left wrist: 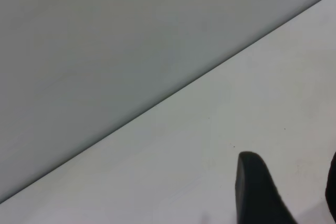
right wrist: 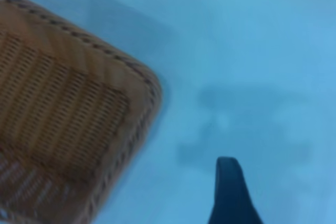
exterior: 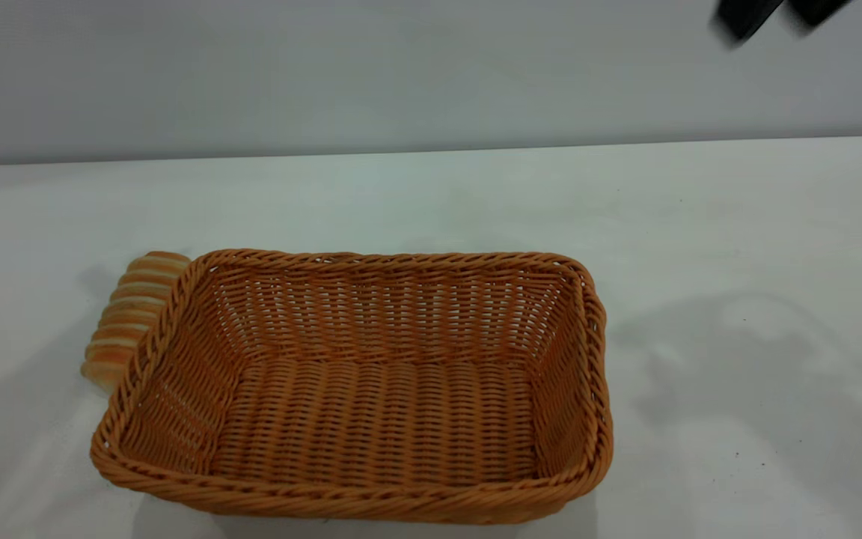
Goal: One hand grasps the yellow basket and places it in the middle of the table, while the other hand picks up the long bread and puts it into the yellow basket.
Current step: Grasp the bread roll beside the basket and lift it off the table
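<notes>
A yellow basket (exterior: 356,389) sits on the white table (exterior: 738,224) before a plain grey wall (exterior: 326,67), the long bread (exterior: 128,318) touching its outer left side. The right gripper (exterior: 779,15) hangs high at the far right, fingers slightly parted and holding nothing. The left gripper (left wrist: 286,192) hovers over bare tabletop, fingers apart and empty.

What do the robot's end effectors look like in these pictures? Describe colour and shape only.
Only fingertips show. The right end effector appears as two plain black, angular fingers at the exterior view's top edge. The left end effector shows matte black fingers with rounded tips. No cables, markings or sleeves are visible.
</notes>
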Available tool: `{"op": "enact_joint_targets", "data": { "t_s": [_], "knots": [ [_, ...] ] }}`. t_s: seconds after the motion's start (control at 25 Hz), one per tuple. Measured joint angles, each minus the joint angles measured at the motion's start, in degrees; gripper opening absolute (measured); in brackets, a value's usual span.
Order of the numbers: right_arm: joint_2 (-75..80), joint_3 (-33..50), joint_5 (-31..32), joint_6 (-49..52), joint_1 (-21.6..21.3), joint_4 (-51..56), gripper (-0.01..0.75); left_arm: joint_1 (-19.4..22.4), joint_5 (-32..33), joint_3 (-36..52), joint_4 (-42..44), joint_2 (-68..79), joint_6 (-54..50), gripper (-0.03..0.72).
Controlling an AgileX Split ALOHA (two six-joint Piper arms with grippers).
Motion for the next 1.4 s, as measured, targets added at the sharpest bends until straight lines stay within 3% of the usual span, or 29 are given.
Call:
{"op": "enact_joint_targets", "data": {
  "t_s": [0.2,0.36,0.76,1.04,1.2,1.4],
  "knots": [
    [-12.4,0.4,6.3,1.0,0.0,-2.2,0.473,0.0,0.1,0.0,0.0,0.0,0.0,0.395],
    [-22.8,4.4,7.6,2.5,0.0,-4.0,0.46,0.0,0.1,0.0,0.0,0.0,0.0,0.395],
    [-53.9,27.8,8.4,11.6,0.0,-11.1,0.436,0.1,0.7,0.0,0.0,0.0,-2.6,0.395],
    [-72.3,39.2,10.4,13.2,0.0,-10.0,0.434,4.1,6.9,-0.1,0.0,1.0,-5.9,0.395],
    [-78.1,41.9,11.8,12.7,0.0,-8.7,0.432,7.1,10.7,-0.1,0.3,3.3,-7.8,0.395],
    [-81.0,43.2,14.5,12.5,0.0,-8.7,0.433,7.5,11.9,-0.2,1.2,6.2,-9.9,0.395]
  ]
}}
